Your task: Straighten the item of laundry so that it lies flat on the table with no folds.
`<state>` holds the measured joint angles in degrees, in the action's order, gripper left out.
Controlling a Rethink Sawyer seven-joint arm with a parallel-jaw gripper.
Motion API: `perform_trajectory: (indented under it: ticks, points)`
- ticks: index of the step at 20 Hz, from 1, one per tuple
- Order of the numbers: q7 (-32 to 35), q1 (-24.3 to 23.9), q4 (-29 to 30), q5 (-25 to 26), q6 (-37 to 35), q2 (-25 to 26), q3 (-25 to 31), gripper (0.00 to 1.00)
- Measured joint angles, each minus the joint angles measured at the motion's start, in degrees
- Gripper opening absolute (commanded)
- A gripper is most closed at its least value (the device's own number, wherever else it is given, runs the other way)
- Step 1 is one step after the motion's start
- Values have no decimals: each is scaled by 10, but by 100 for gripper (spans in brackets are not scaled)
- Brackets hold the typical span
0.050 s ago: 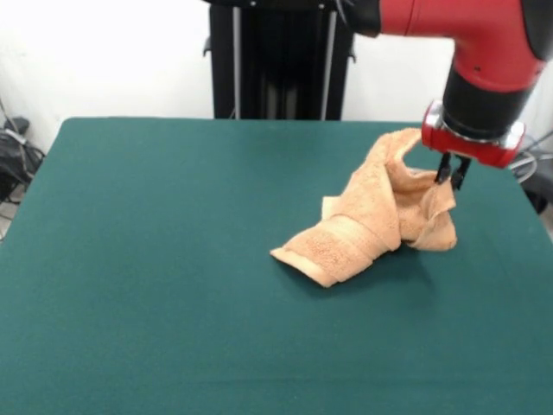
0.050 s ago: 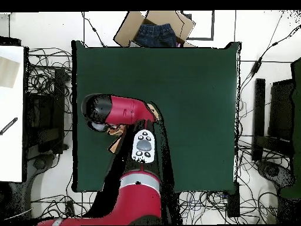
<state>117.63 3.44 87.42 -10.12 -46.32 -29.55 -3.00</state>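
one towel [image 1: 371, 226] sits bunched on the green desk [image 1: 155, 259], toward the right side in the front view, with one part raised off the surface and a folded band end resting flat at its lower left. the pincer [image 1: 452, 172] is clamped on the raised edge of the towel. in the overhead view the arm covers most of the cloth. judged step: lifting and drawing out a gripped edge. the next move likely calls for pulling that edge outward and low, away from the resting end, to open the folds.
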Motion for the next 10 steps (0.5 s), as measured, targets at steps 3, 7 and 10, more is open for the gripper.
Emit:
perform_trajectory:
  ticks: [3, 7, 10]
  points:
    - [0, 0, 6, 0, -13, -13, -1, 0]
    - [0, 0, 7, 0, -56, -33, -6, 0]
    - [0, 0, 7, 1, -81, -44, -10, 0]
